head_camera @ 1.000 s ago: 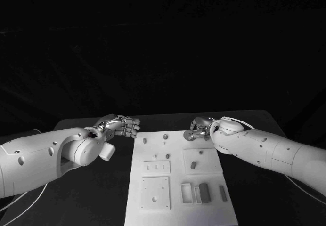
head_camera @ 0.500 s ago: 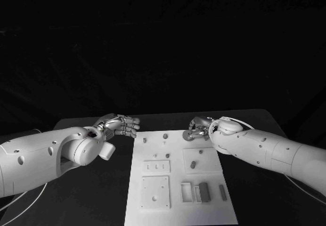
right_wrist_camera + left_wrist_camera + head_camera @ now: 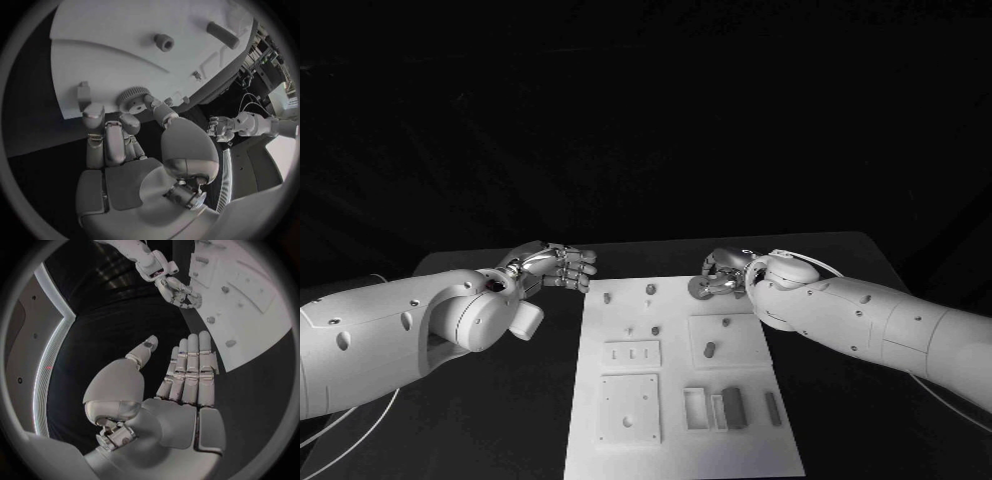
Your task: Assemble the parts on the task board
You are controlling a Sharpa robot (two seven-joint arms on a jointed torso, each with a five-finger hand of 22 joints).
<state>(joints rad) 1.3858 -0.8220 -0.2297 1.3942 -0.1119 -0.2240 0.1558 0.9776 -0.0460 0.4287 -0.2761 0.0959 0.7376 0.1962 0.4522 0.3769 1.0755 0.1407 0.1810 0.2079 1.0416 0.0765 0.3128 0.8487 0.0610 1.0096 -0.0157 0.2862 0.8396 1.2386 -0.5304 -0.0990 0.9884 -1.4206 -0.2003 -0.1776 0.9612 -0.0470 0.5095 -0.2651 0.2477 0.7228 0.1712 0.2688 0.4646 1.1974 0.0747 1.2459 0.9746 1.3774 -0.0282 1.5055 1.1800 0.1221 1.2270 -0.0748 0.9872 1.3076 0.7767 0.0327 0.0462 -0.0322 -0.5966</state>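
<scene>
The white task board (image 3: pixel 678 452) lies in the middle of the black table. My right hand (image 3: pixel 721 274) hovers at the board's far right corner and pinches a small toothed gear (image 3: pixel 133 98) between thumb and fingers, just above the board (image 3: pixel 106 35). My left hand (image 3: pixel 557 267) hangs off the board's far left corner, its fingers (image 3: pixel 190 367) straight and side by side, the thumb apart, holding nothing. Small pegs (image 3: pixel 651 290) stand at the far end of the board, and an oblong part (image 3: pixel 710 350) sits on a raised flat plate.
Two dark bars (image 3: pixel 733 408) (image 3: pixel 772 406) lie in slots near the board's near right. A plate with three slots (image 3: pixel 632 354) and a square plate (image 3: pixel 629 406) sit on its left side. Black table (image 3: pixel 473 440) runs along both sides of the board.
</scene>
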